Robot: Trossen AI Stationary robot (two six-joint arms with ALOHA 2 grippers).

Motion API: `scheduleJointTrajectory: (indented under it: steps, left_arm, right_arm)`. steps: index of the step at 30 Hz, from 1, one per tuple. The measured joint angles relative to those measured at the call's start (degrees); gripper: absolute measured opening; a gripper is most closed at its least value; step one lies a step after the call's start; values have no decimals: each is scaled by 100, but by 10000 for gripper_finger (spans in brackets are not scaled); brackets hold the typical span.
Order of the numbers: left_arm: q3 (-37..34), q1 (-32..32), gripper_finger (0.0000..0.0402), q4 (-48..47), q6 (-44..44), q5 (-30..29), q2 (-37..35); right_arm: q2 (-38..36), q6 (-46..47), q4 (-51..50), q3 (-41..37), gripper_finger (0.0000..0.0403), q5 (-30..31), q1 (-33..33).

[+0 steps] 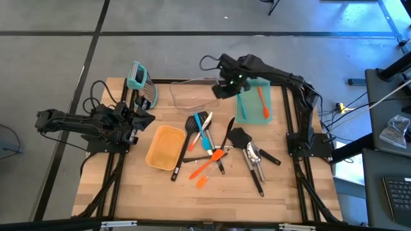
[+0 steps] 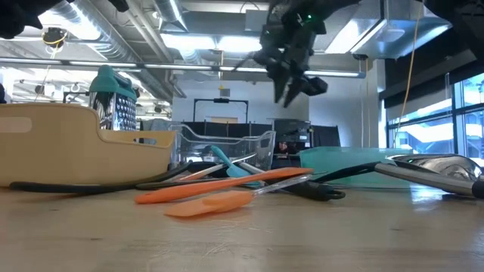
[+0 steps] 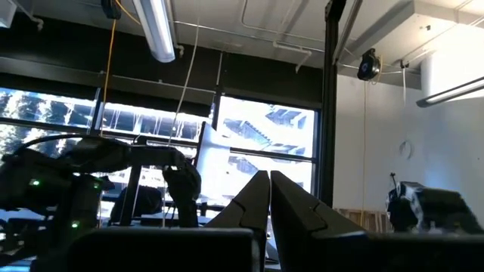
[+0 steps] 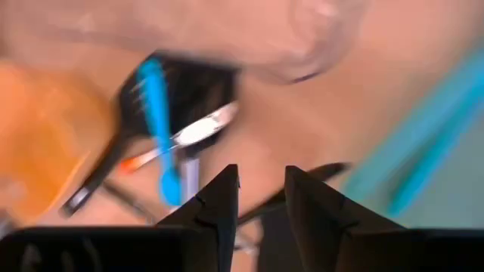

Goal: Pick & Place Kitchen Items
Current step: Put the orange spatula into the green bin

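Wooden table [image 1: 128, 192] in a workshop, utensils still mostly unsorted.

Two items, an orange spatula [image 1: 262, 101] and a teal one [image 1: 241, 106], already lie on the teal tray [image 1: 253, 119]; the yellow bin [image 1: 166, 147] and clear bin [image 1: 192, 96] look empty. Roughly ten long-handled utensils [image 1: 212, 151], black turners, orange and blue spatulas, shiny metal pieces, remain heaped mid-table. Right gripper [image 1: 221, 88] moves fast above the table between the clear bin and the teal tray, fingers narrowly parted, holding nothing. Left gripper [image 1: 144, 119] waits closed at the table's left edge.
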Motion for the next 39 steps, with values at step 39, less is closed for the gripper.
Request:
scheduleJointTrajectory:
  steps: [39]
  left_arm:
    - [0, 0, 8, -4, -10, -37, 0]
  right_arm:
    - [277, -4511, 1717, -157, 113, 2040, 3966]
